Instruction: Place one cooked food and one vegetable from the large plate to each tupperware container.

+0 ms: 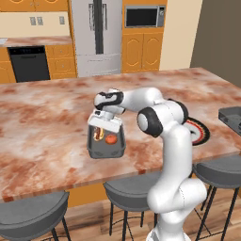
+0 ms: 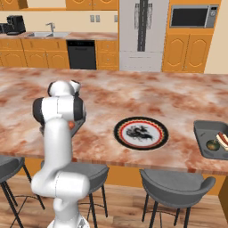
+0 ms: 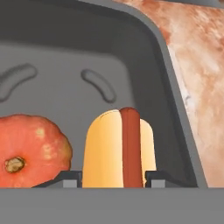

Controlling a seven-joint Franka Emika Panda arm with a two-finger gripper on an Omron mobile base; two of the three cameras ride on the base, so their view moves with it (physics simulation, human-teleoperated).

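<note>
My tool [image 1: 104,126] is clamped on the hot dog [image 3: 119,148] inside the near tray [image 1: 106,146], with the small pumpkin at its 9 o'clock. The bun looks soft and light, so I grip its sides gently. The plate [image 2: 141,132] looks empty.

tray [image 3: 175,87] under pincer [image 3: 113,177]: matt dark grey, plastic-like, smooth | hot dog [image 3: 120,148] between fingers: glossy smooth bun | red-orange vegetable [image 3: 30,148] beside it: faintly mottled, satin skin | counter [image 1: 47,117] around: polished marble-look | plate [image 2: 141,133] well aside: glazed
</note>
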